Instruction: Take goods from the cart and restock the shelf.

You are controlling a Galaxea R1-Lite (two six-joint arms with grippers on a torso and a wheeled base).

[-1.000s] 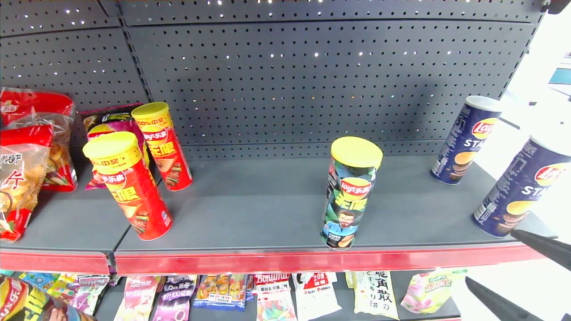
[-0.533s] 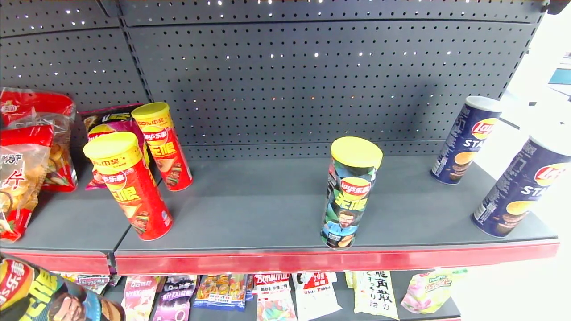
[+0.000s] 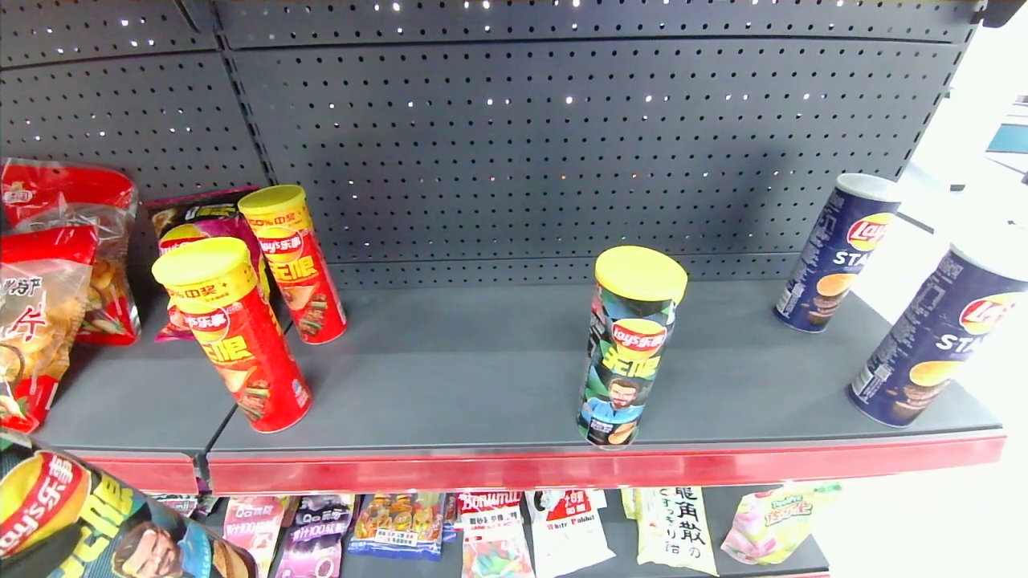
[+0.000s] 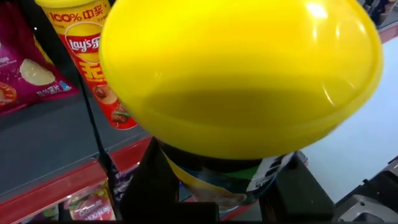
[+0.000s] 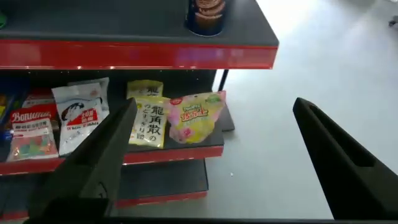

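A chip can (image 3: 88, 522) with a yellow lid (image 4: 242, 68) and dark printed sides sits tilted at the lower left of the head view, just below the shelf's red front edge (image 3: 562, 470). My left gripper (image 4: 224, 190) is shut on its body, with dark fingers (image 4: 155, 186) on either side below the lid. A matching can (image 3: 630, 345) stands upright near the front middle of the grey shelf. My right gripper (image 5: 217, 162) is open and holds nothing. It hangs low, off the shelf's right end, facing the lower shelves.
Two red cans (image 3: 233, 337) stand at the shelf's left, beside snack bags (image 3: 48, 281). Two blue cans (image 3: 839, 253) stand at its right end. Bare shelf lies between the red cans and the middle can. Snack packets (image 3: 562, 530) fill the lower shelf.
The held can has risen further into the head view at the lower left. The right gripper's fingers, seen at the lower right a second ago, have dropped out of that view.
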